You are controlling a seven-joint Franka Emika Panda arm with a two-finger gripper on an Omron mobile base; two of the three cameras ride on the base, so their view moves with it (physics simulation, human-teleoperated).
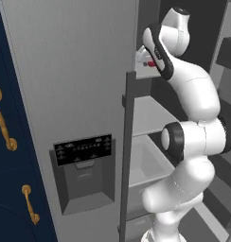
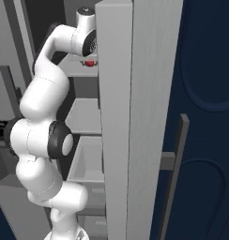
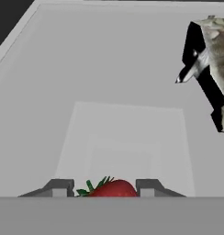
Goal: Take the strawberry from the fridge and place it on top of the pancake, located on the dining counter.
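Observation:
The strawberry (image 3: pixel 114 189), small and bright red with green leaves, lies on an upper grey shelf (image 3: pixel 109 92) inside the open fridge (image 1: pixel 70 71). My gripper (image 3: pixel 105 188) reaches into that shelf, and its two fingertips (image 3: pixel 61 187) press against the strawberry from both sides. From the base views the strawberry (image 1: pixel 150 63) (image 2: pixel 90 62) is a red speck at the hand (image 1: pixel 146 60) (image 2: pixel 89 57). The pancake and the dining counter are out of view.
A dark, thin, mottled item (image 3: pixel 210 69) lies on the same shelf, farther in and to the right. Below are another shelf (image 1: pixel 150 116) and a drawer (image 1: pixel 146 163). The open fridge door (image 2: pixel 116 117) stands close on the arm's right. Navy cabinets (image 1: pixel 4 118) flank the fridge.

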